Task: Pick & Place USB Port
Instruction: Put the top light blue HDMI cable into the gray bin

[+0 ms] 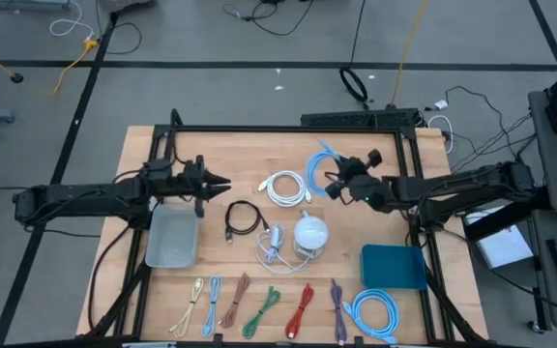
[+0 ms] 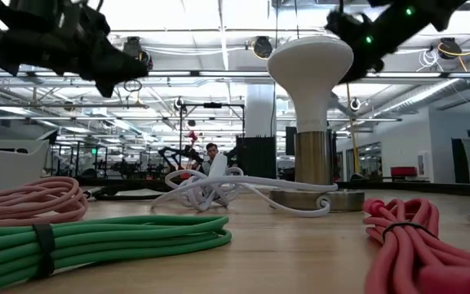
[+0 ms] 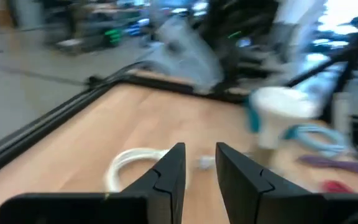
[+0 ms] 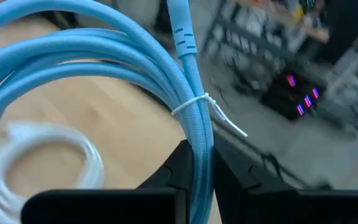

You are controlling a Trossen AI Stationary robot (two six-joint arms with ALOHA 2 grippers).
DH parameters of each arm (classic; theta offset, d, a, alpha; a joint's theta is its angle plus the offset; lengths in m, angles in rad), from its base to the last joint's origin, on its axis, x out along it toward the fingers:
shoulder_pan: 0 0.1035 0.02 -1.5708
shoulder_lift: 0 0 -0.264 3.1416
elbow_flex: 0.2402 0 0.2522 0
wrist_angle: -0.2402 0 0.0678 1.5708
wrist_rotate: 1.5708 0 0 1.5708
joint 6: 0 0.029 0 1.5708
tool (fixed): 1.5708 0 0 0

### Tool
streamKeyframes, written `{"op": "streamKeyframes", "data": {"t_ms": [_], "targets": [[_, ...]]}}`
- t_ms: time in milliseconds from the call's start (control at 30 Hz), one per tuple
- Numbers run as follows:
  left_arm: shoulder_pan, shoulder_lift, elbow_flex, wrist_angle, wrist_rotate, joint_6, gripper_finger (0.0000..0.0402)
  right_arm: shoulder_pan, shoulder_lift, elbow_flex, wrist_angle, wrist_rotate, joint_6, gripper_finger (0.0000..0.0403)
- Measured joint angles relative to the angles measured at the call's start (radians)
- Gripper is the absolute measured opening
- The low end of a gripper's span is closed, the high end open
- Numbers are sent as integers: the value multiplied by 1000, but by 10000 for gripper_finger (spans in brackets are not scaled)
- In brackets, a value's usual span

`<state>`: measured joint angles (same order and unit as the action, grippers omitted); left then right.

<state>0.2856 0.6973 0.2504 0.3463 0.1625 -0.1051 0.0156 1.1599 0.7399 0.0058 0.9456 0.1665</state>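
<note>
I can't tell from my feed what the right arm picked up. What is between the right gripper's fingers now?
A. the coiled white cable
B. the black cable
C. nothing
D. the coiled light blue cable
D: in the right wrist view the coiled light blue cable runs down between the fingers of the right gripper, with its white tie just above them.

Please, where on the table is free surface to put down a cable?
Bare wood lies between the gray tray and black cable, and left of the white cable coil. The front row of cables and the lamp area are crowded.
</note>
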Motion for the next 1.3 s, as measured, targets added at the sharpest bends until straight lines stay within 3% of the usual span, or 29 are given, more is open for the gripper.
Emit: {"op": "streamKeyframes", "data": {"t_ms": [133,200,267,400,500,600,667,767,933,1067,1300], "targets": [[19,61,0,16,-214,5,90,30,13,2,162,-33,-116,29],[69,97,0,95,-243,-3,90,45,29,2,188,-33,-153,29],[148,127,20,152,-159,-50,94,55,46,2,224,-33,-179,29],[310,230,166,183,198,-185,111,71,86,20,275,-34,-250,29],[377,345,329,74,402,-231,127,90,125,83,260,-34,-327,29],[390,457,505,-127,518,-196,140,113,172,172,206,-34,-456,29],[370,520,597,-267,547,-138,146,127,213,257,117,-36,-524,29],[327,585,705,-432,552,-47,149,142,278,415,-170,-39,-545,29],[285,606,831,-558,542,21,150,142,422,626,-669,-119,-396,29],[271,603,888,-559,559,12,150,143,522,691,-719,-192,-405,29],[220,603,898,-607,554,20,150,149,624,768,-632,-173,-527,29]]}}
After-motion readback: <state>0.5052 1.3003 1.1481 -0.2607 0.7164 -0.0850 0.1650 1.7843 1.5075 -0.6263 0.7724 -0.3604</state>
